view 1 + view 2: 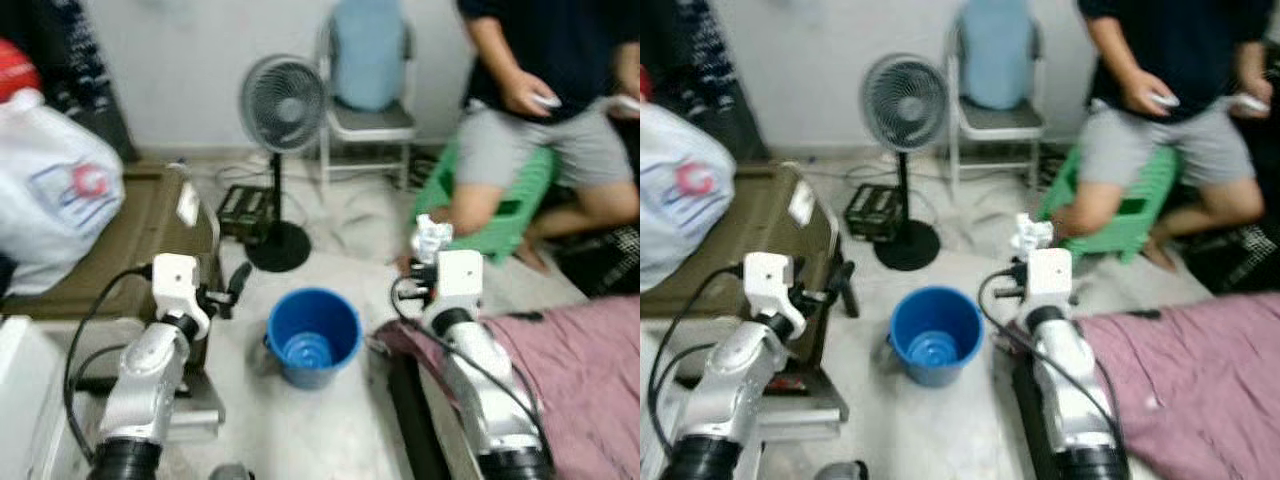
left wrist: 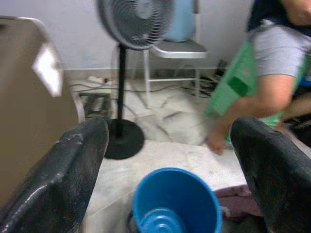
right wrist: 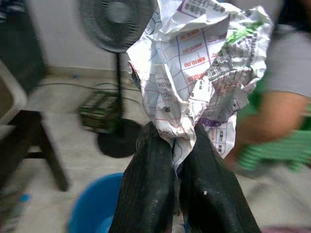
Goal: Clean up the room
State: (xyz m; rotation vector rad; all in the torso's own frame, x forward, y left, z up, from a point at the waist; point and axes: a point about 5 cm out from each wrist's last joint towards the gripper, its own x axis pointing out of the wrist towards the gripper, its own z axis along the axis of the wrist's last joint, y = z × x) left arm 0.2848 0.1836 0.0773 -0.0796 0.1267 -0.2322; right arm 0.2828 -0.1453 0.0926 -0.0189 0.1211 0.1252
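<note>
Crumpled white printed paper point(image 1: 432, 238) is seen in the head views clamped in the right gripper point(image 1: 433, 250) beside the round blue plastic bucket point(image 1: 313, 336), which is framed between the spread fingers point(image 2: 73, 174) of the left gripper point(image 2: 170, 170) in the left wrist view, while in the right wrist view the paper is pinched tight, so it is best carried over the rim before release.

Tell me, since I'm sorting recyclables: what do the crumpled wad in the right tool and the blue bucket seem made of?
The crumpled white printed wad pinched in the right tool looks like thin matte paper: sharp creases, printed grids and text. The round blue bucket on the floor looks like moulded plastic: uniform colour, smooth, slightly glossy wall, though blur leaves this open.
</note>
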